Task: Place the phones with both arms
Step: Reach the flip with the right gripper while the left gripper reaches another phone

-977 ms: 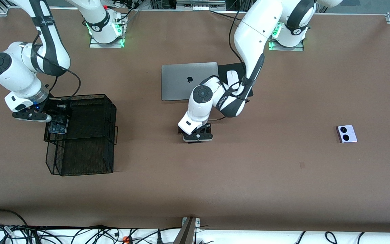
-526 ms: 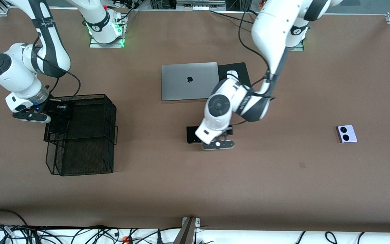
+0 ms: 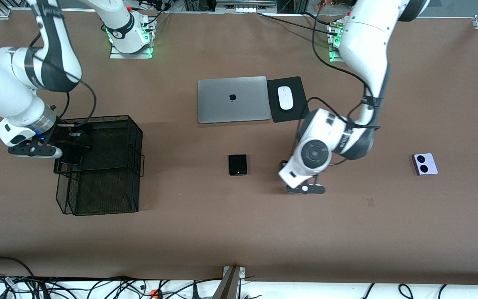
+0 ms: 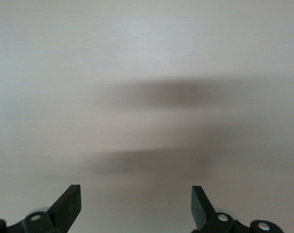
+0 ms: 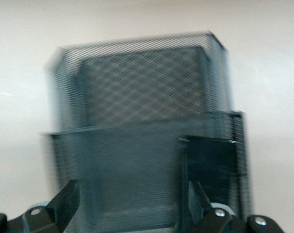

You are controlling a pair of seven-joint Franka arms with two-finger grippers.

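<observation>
The small squarish black phone lies flat on the table, nearer to the front camera than the laptop. The lilac-white phone with two black circles lies toward the left arm's end. My left gripper is open and empty over bare table between these two phones; the left wrist view shows only blurred table. My right gripper is open and empty at the rim of the black mesh basket. In the right wrist view a long black slab stands inside the basket.
A silver laptop lies closed mid-table, with a white mouse on a black pad beside it. The mesh basket has a lower tier nearer the front camera. Cables run along the table's near edge.
My left gripper has let go of the small black phone and swung toward the left arm's end. My right gripper has let go of the long black phone into the basket and drawn back.
</observation>
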